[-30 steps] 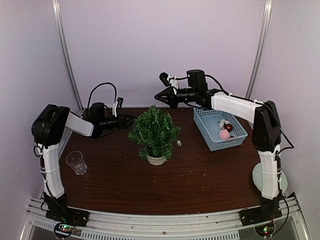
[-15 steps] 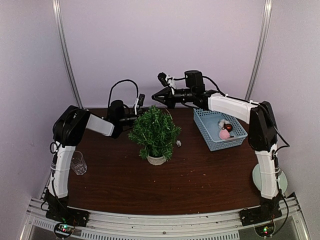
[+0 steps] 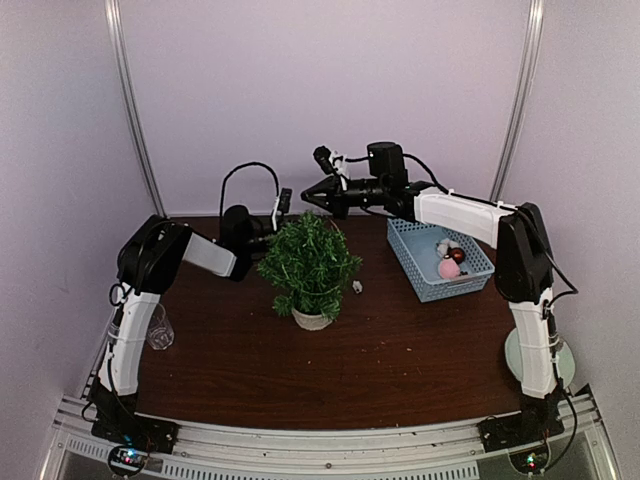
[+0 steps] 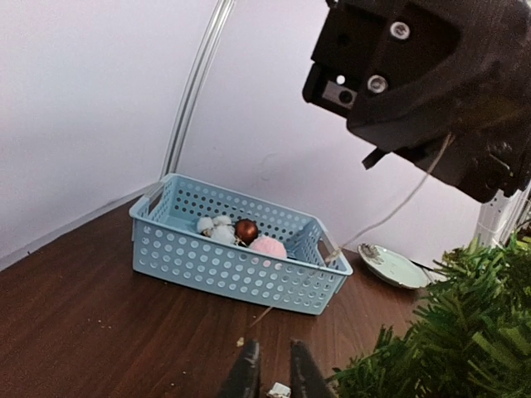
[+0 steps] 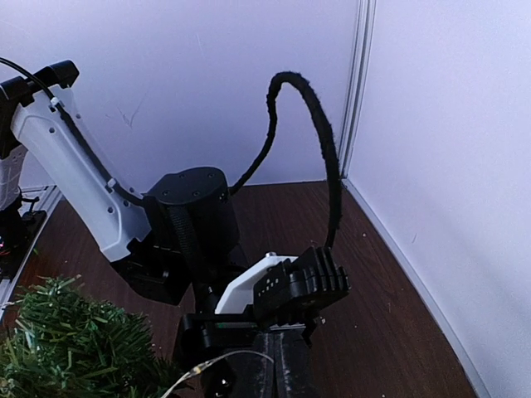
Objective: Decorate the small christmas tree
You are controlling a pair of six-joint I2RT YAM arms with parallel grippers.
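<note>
Near the middle of the table [image 3: 400, 370], a bit toward the back edge: the small christmas tree [image 3: 310, 262] in its white pot [image 3: 312, 320]. Left gripper [image 4: 272, 373] low at the tree's back left side, fingers almost together, a tiny white bit [image 4: 278, 389] between the tips; cannot tell if held. Right gripper [image 3: 308, 197] up in the air over the back of the tree, pinched tight, a thin pale wire [image 4: 412, 196] hanging under it. Blue basket [image 3: 437, 290] near the back right corner, little balls [image 3: 448, 265] inside.
</note>
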